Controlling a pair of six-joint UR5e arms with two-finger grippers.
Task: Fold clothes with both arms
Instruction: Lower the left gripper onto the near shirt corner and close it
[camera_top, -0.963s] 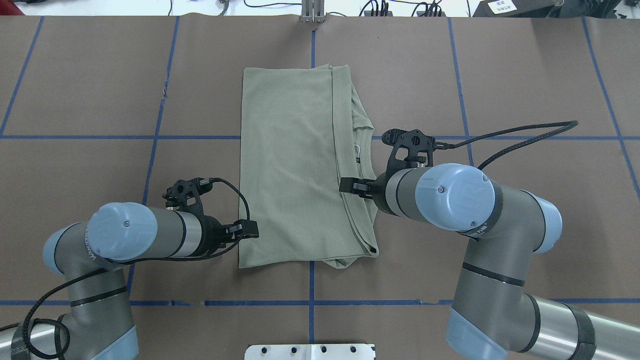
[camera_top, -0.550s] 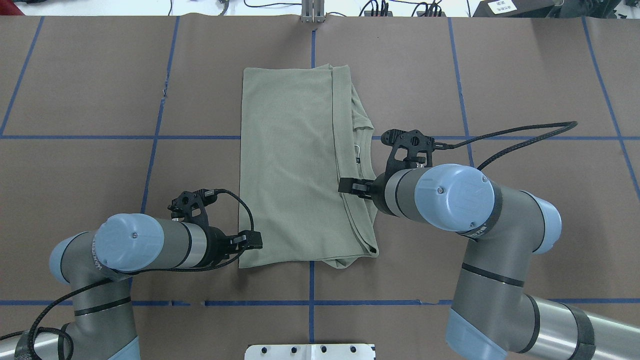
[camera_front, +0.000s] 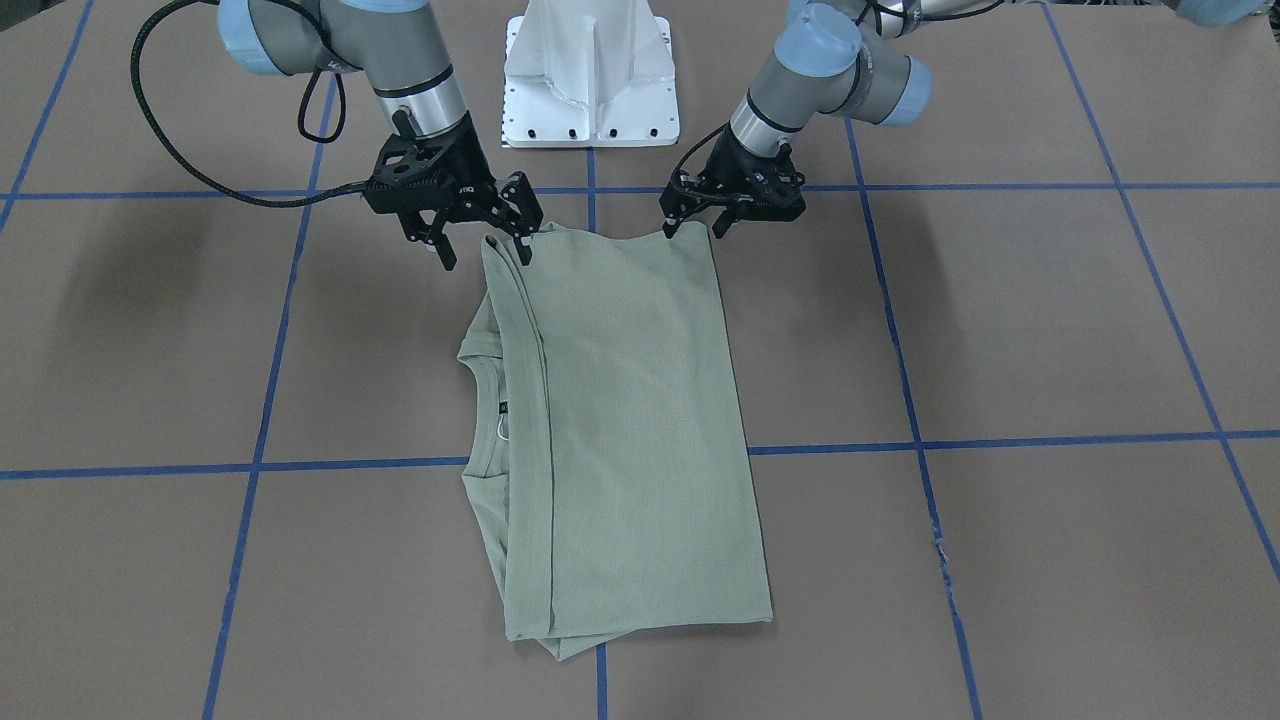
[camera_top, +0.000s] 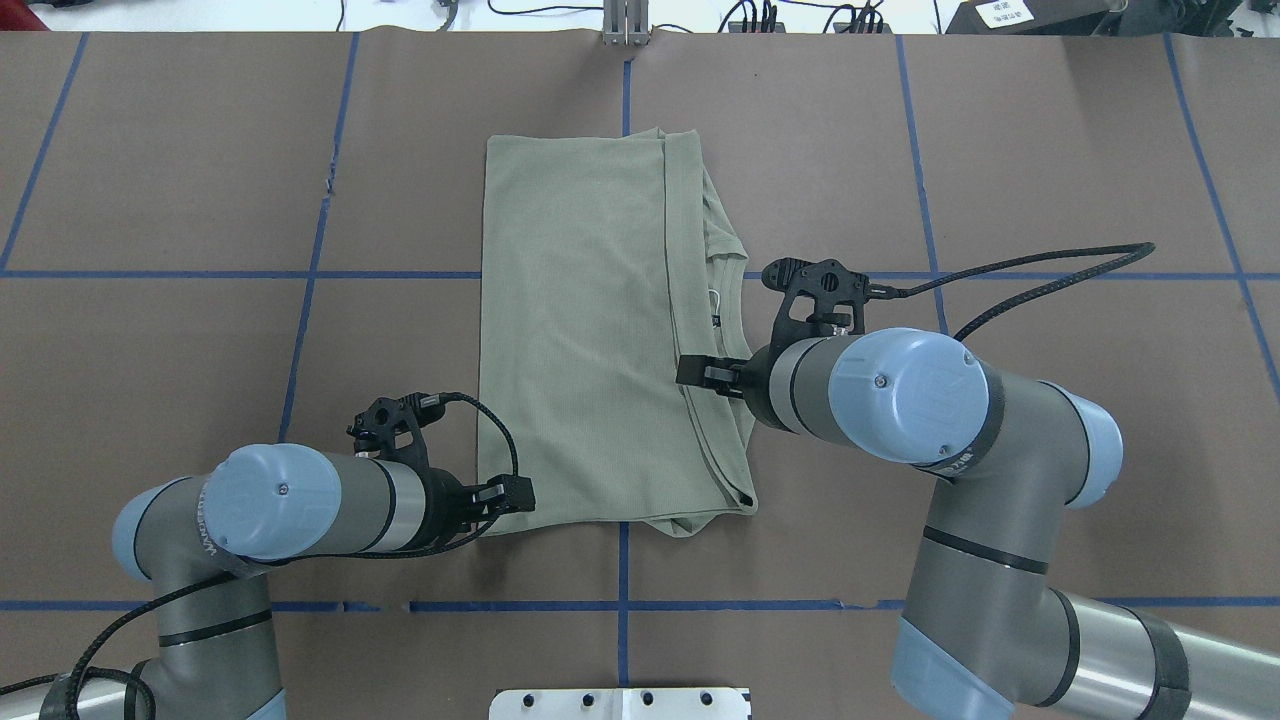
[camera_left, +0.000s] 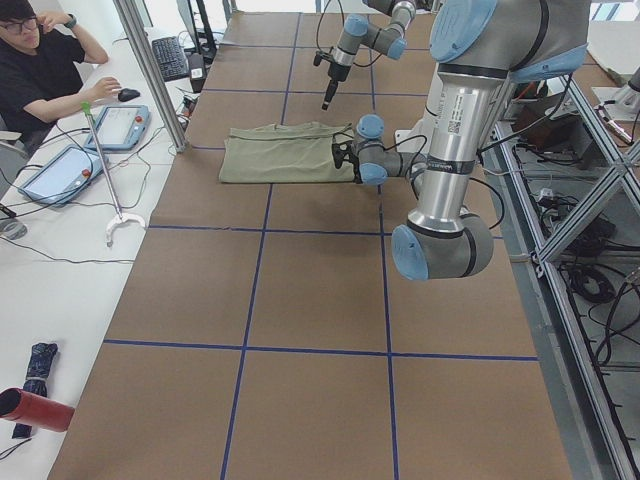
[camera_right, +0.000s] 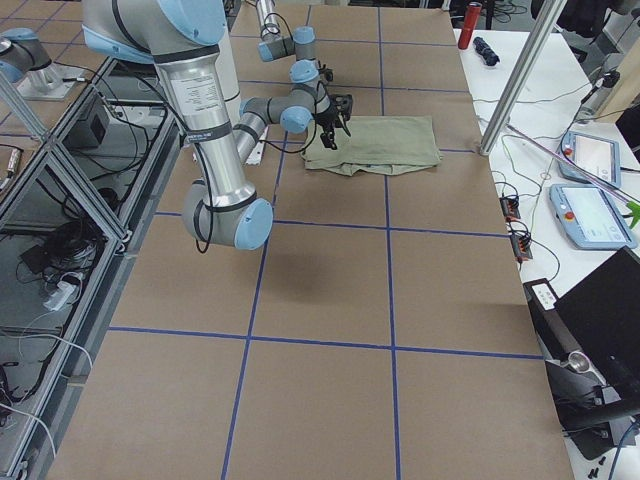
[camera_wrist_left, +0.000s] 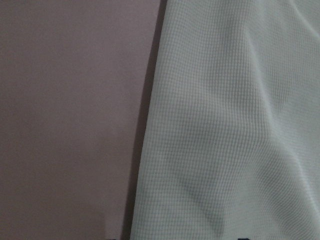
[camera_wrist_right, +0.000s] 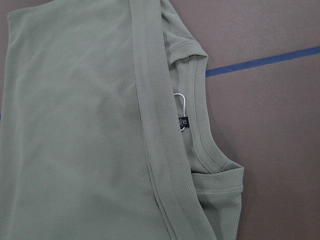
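The left arm (camera_top: 300, 500) reaches in low, its left gripper (camera_top: 512, 493) parted at the shirt's (camera_top: 580, 330) near left corner; the right arm (camera_top: 900, 390) holds the right gripper (camera_top: 700, 372) spread wide above the shirt's right side; the shirt lies folded in the middle of the table (camera_top: 200, 150), long axis running away from the robot, collar (camera_top: 735, 300) facing its right.

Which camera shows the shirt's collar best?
The right wrist view: the collar is close up, with its white loop and dark label clear. Overhead and front views show it small; the left wrist view shows only fabric; side views are too distant.
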